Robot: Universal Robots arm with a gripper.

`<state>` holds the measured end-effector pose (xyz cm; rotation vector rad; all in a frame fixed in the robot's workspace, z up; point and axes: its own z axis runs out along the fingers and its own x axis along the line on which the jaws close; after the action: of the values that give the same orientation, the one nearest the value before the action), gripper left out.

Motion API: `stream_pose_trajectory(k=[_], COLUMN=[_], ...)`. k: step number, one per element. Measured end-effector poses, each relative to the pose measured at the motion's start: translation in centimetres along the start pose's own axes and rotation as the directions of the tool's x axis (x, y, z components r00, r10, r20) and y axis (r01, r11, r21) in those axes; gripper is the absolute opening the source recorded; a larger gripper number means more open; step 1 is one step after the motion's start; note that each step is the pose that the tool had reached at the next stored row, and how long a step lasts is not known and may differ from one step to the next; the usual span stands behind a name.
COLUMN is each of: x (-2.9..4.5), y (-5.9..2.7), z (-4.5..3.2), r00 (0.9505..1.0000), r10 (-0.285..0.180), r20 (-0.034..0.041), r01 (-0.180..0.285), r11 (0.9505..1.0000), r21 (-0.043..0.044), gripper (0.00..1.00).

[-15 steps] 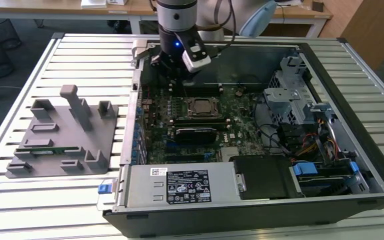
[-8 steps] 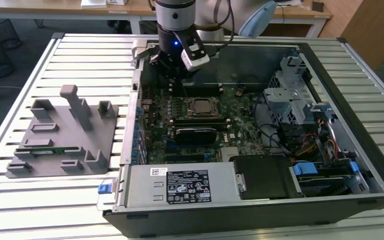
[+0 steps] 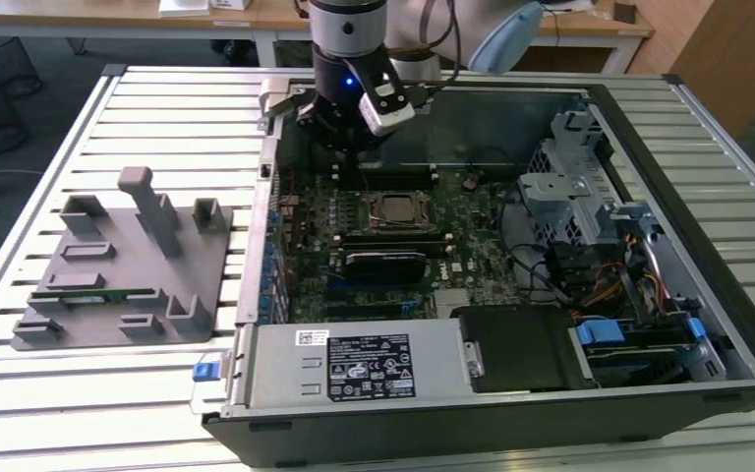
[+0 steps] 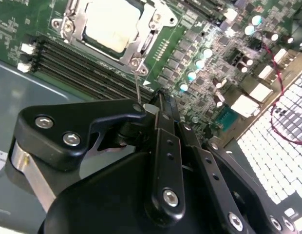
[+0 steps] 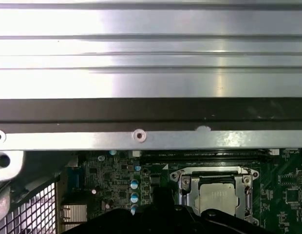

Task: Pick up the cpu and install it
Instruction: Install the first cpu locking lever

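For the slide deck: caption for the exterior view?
Arm's gripper above the open PC case, cpu seated in motherboard socket.

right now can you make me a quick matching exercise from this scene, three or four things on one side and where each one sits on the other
Things:
1. cpu
2. gripper
3. grey fixture
4. blue latch

Places:
A. on the slatted table, at the exterior view's left of the computer case
B. seated in the socket on the motherboard
C. above the motherboard, near the case's far wall
D. at the case's near corner, beside the power supply

Pairs: 1-B, 2-C, 3-A, 4-D
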<state>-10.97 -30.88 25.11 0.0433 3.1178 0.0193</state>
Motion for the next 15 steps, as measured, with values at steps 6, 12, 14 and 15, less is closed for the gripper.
stream_pose_trajectory(k=[6, 12, 14, 15], x=[-2.04, -2.66, -2.66, -2.66], y=[0.12, 0.0, -0.09, -0.13], z=[0.08, 0.14, 0.19, 0.23], r00=[1.0, 1.0, 1.0, 1.0], r10=[-0.004, -0.004, -0.004, -0.004], r20=[-0.0022, -0.0029, -0.0034, -0.0036], r01=[0.004, 0.004, 0.004, 0.004], r11=[1.0, 0.9999, 0.9993, 0.9988], r21=[-0.0017, -0.0121, -0.0379, -0.0487], gripper=[0.11, 0.11, 0.11, 0.11])
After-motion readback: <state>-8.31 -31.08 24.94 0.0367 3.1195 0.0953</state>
